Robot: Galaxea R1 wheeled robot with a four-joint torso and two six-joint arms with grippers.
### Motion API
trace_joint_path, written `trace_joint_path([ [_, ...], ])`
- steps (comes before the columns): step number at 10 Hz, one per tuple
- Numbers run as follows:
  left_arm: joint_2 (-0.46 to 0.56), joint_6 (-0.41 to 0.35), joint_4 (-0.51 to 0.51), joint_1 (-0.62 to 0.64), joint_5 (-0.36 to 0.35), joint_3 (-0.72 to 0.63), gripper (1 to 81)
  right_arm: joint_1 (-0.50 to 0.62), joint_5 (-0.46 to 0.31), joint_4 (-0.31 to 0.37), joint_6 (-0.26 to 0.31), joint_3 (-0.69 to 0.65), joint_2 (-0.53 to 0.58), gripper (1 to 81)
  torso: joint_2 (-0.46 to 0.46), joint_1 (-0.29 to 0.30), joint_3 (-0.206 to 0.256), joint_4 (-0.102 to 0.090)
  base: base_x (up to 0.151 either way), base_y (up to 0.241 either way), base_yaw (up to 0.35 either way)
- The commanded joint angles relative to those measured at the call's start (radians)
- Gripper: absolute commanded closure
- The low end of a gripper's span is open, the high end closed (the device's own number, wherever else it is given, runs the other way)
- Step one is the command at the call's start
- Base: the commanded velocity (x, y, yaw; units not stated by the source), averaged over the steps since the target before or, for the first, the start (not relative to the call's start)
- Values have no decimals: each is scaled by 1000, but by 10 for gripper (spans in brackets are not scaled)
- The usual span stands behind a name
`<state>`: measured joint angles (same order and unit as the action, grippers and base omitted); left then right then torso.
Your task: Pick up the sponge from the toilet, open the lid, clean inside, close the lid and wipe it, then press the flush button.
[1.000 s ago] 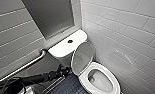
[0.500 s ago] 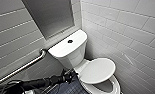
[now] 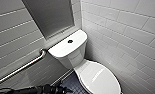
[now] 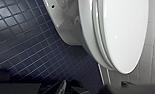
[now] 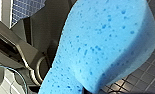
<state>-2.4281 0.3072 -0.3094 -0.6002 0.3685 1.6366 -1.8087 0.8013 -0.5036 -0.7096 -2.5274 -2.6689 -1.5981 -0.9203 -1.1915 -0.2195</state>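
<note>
The lid has dropped shut on the toilet since 1 second ago, probably so its top can be wiped. The right hand pinches the sponge clear above the floor tiles, seemingly kept ready for that. The lid lies near the left hand, ahead and to its right. Whether that hand is spread cannot be told.
</note>
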Motion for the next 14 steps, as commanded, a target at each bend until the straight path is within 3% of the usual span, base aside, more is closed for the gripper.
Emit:
trace_joint_path([
  [1,150,-10,291,-210,66,-101,10,-53,-170,-142,-24,-14,1,811,0,0,0,0,0,0,0],
  [2,148,-10,329,-279,46,-106,10,-29,-252,-141,-31,-37,-1,811,0,0,0,0,0,0,0],
  [3,145,-16,349,-324,40,-107,10,-18,-271,-182,-56,-28,-7,811,0,0,0,0,0,0,0],
  [4,142,-26,363,-359,38,-106,10,-9,-251,-184,-56,-16,5,811,0,0,0,0,0,0,0],
  [5,142,-39,365,-385,38,-104,10,-24,-235,-127,-31,45,37,811,0,0,0,0,0,0,0],
  [6,141,-57,365,-408,27,-101,10,-35,-229,-37,77,149,88,811,0,0,0,0,0,0,0],
  [7,141,-73,365,-425,3,-100,10,-35,-246,86,231,286,143,811,0,0,0,0,0,0,0],
  [9,133,-111,366,-459,-3,-100,10,19,-342,499,652,660,311,811,0,0,0,0,0,0,0],
  [10,124,-135,369,-483,-3,-95,10,45,-343,638,790,770,362,811,0,0,0,0,0,0,0],
  [11,115,-161,372,-509,-5,-92,10,71,-341,708,845,854,405,811,0,0,1,0,0,0,0],
  [14,67,-224,371,-597,-6,9,10,209,-411,709,835,1003,504,811,0,0,1,0,0,0,0],
])
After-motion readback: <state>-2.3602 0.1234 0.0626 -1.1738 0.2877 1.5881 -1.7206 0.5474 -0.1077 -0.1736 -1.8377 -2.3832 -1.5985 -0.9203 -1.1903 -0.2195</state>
